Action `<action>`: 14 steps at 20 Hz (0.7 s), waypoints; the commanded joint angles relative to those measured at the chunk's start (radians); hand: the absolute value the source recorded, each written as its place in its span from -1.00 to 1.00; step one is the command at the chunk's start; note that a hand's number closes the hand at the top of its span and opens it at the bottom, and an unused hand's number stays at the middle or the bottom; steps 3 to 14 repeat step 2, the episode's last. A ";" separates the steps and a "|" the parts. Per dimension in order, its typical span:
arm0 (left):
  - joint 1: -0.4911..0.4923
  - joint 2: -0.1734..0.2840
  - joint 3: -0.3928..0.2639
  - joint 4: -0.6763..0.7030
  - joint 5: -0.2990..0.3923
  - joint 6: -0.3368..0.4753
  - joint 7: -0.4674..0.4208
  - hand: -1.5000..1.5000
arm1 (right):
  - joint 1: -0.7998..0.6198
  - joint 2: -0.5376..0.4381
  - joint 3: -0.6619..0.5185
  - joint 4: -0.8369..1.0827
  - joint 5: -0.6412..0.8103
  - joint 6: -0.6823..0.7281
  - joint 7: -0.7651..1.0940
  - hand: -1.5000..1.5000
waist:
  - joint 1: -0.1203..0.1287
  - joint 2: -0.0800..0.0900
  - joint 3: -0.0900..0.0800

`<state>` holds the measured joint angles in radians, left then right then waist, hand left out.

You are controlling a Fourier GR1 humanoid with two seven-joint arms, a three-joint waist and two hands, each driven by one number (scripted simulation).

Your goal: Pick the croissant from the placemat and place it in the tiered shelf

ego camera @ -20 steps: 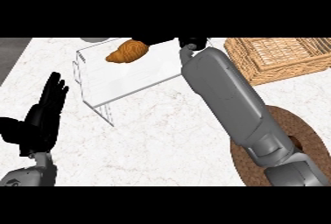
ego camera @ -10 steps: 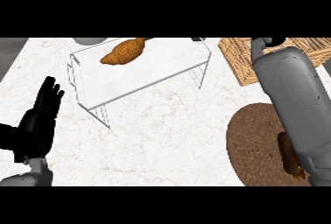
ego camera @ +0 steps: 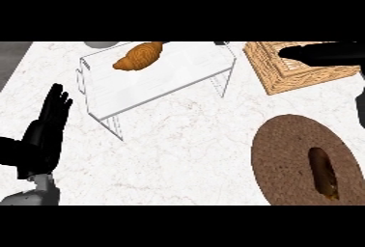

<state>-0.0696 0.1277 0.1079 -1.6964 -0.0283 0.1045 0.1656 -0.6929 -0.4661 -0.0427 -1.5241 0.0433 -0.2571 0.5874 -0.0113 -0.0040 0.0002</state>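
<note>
On the tiered shelf (ego camera: pixel 164 79) sits the croissant (ego camera: pixel 140 55). It looks light and crumbly, so hold its fat middle. The left hand (ego camera: pixel 44 135) rests with straight fingers; the right hand's (ego camera: pixel 321 52) fingers are hard to tell.

A white, faintly veined, marble-like counter top (ego camera: pixel 192 140) is shown. The tiered shelf (ego camera: pixel 171 72) is formed of clear, glossy sheet. A coarse brown woven weave is seen on the placemat (ego camera: pixel 285 144); pale wicker on the basket (ego camera: pixel 274 72). The croissant (ego camera: pixel 139 55) appears golden, ridged, matt.
</note>
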 commanded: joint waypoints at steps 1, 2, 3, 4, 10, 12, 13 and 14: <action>0.057 -0.058 -0.073 -0.089 -0.058 0.047 0.032 0.00 | 0.088 -0.056 -0.076 -0.108 -0.063 0.082 0.004 -1.00 | 0.008 0.001 0.000; -0.046 -0.020 -0.030 -0.009 -0.025 0.021 0.056 0.00 | 0.094 -0.044 -0.093 -0.100 -0.073 0.094 -0.016 -1.00 | 0.007 0.003 0.000; -0.046 -0.020 -0.030 -0.009 -0.025 0.021 0.056 0.00 | 0.094 -0.044 -0.093 -0.100 -0.073 0.094 -0.016 -1.00 | 0.007 0.003 0.000; -0.046 -0.020 -0.030 -0.009 -0.025 0.021 0.056 0.00 | 0.094 -0.044 -0.093 -0.100 -0.073 0.094 -0.016 -1.00 | 0.007 0.003 0.000; -0.046 -0.020 -0.030 -0.009 -0.025 0.021 0.056 0.00 | 0.094 -0.044 -0.093 -0.100 -0.073 0.094 -0.016 -1.00 | 0.007 0.003 0.000; -0.046 -0.020 -0.030 -0.009 -0.025 0.021 0.056 0.00 | 0.094 -0.044 -0.093 -0.100 -0.073 0.094 -0.016 -1.00 | 0.007 0.003 0.000; -0.046 -0.020 -0.030 -0.009 -0.025 0.021 0.056 0.00 | 0.094 -0.044 -0.093 -0.100 -0.073 0.094 -0.016 -1.00 | 0.007 0.003 0.000; -0.046 -0.020 -0.030 -0.009 -0.025 0.021 0.056 0.00 | 0.094 -0.044 -0.093 -0.100 -0.073 0.094 -0.016 -1.00 | 0.007 0.003 0.000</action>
